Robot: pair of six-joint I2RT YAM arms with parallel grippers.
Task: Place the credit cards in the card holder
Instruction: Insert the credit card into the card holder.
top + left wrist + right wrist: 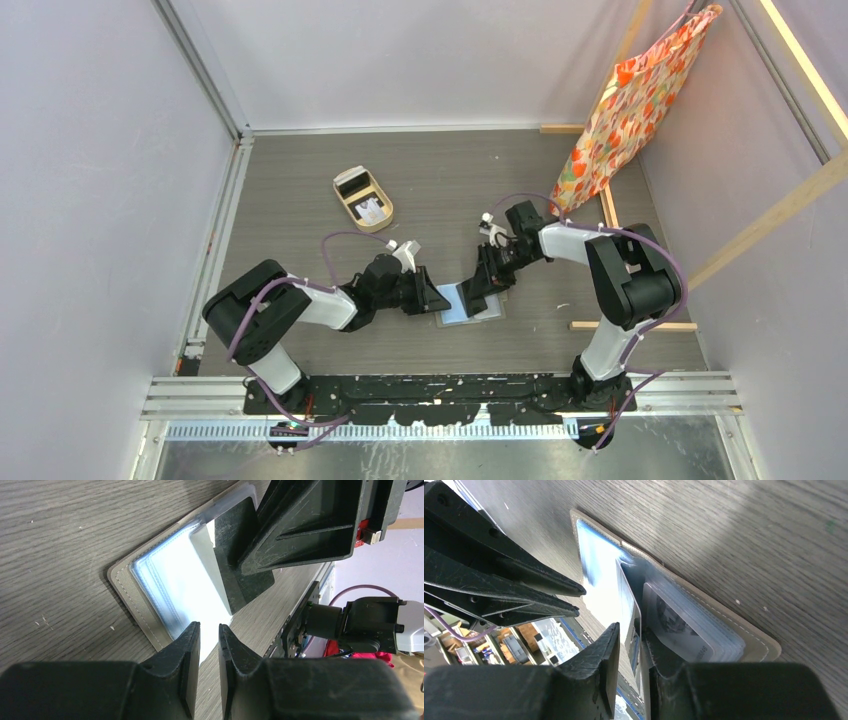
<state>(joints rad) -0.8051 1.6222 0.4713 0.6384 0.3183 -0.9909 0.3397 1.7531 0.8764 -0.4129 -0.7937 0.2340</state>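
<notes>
The right gripper point(629, 630) has its jaws slightly open around a card point(627, 595), standing on edge with its far end against the clear sleeves of the open wallet point(756, 642). Facing it, the left gripper point(209, 630) has its jaws nearly together, over the bright edge of a sleeve point(175, 580). Another card point(679, 630) sits tucked in the neighbouring sleeve. The wallet lies flat on the tabletop point(60, 555) between the two arms. Well apart, toward the far left, a tan tray point(338, 196) holds a white card point(371, 209) and a black card point(352, 183).
</notes>
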